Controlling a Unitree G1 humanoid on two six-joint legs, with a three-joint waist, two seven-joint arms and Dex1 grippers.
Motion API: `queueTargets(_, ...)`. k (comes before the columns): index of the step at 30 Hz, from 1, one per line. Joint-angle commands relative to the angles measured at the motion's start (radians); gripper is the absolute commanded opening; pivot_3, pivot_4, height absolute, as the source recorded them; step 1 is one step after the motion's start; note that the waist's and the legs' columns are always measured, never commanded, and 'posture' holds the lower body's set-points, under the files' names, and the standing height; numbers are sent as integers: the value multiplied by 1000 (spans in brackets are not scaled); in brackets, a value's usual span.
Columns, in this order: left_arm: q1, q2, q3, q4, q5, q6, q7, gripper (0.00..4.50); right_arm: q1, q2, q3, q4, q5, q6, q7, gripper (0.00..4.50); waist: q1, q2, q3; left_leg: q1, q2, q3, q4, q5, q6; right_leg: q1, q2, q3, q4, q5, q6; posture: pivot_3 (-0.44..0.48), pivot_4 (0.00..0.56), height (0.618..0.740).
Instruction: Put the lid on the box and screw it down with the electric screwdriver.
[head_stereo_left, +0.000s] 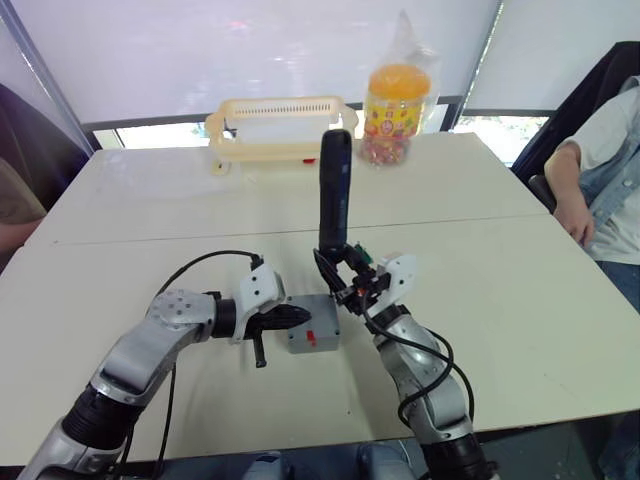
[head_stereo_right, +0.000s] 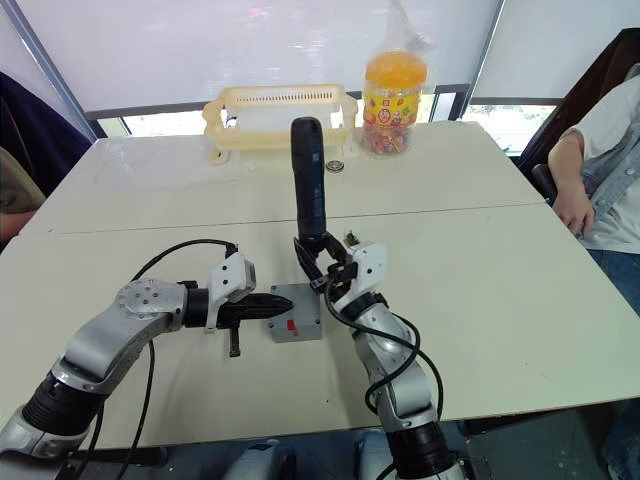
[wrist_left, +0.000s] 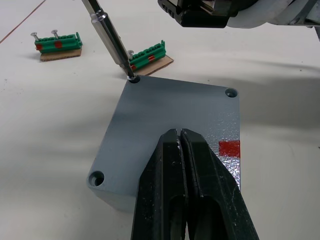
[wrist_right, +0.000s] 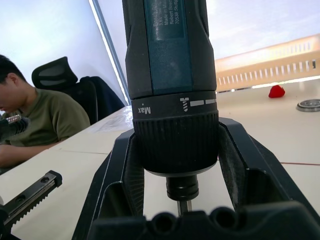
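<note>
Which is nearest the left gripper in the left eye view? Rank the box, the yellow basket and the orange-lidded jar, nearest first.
1. The box: right at the left gripper's fingertips, mid-table.
2. The yellow basket: at the table's far edge, ahead.
3. The orange-lidded jar: also at the far edge, further to the robot's right.

The box (head_stereo_right: 296, 322) sits near the front middle of the desk (head_stereo_right: 520, 290), with the lid (wrist_left: 170, 125) lying on top of it. The left gripper (head_stereo_right: 268, 308) reaches in from the box's left, its closed fingers (wrist_left: 185, 190) resting on the lid. The right gripper (head_stereo_right: 322, 262) stands just behind the box on its right, clamped around the electric screwdriver (head_stereo_right: 308, 185), which rises upright with its bit in the lid's far corner hole. Two screw holders (wrist_left: 57, 46) lie on the desk just behind the box. At the far edge stand a tray (head_stereo_right: 280, 118) and, to its right, a jar (head_stereo_right: 392, 100).
</note>
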Motion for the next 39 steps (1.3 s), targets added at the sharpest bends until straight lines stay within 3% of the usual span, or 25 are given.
queueTargets(1,12,22,-16,5,12,36,-9,43,6,-3,16,-10,-23,-59,10,1642,0,0,0,0,0,0,0,0,0,0,0,0,0,0,0,0,150,740)
queueTargets(15,8,52,-10,5,8,50,-33,43,50,-35,32,27,-50,-144,44,1642,0,0,-3,2,0,0,0,0,0,2,0,0,-1,0,0,0,150,740)
queueTargets(39,20,67,2,-15,2,65,-32,43,2,-28,22,186,-83,-288,41,1642,-1,0,-7,7,1,0,-1,0,0,7,1,0,-1,0,0,0,150,740)
